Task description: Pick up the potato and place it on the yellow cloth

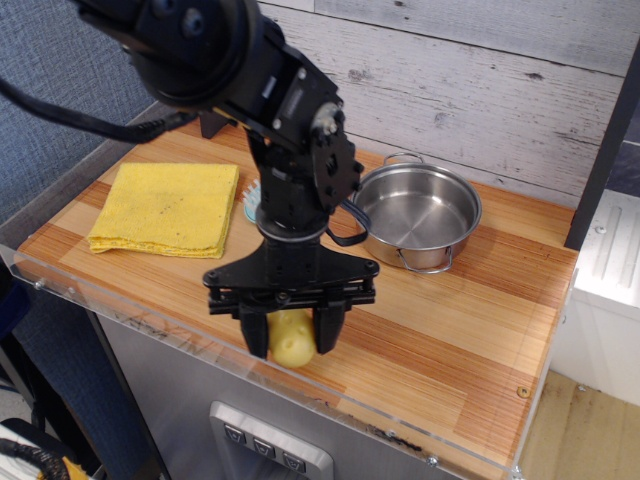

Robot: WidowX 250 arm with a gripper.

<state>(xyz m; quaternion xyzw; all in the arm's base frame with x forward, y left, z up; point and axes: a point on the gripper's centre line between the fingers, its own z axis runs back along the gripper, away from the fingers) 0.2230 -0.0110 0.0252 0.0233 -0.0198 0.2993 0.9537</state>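
potato [291, 339] | clamped between jaws of gripper [290, 338] | yellow cloth [165, 209] well apart at left | no legible writing

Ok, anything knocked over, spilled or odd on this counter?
Nothing stands out. The claw grips the potato near the front edge; the yellow cloth lies flat and the pot stands upright.
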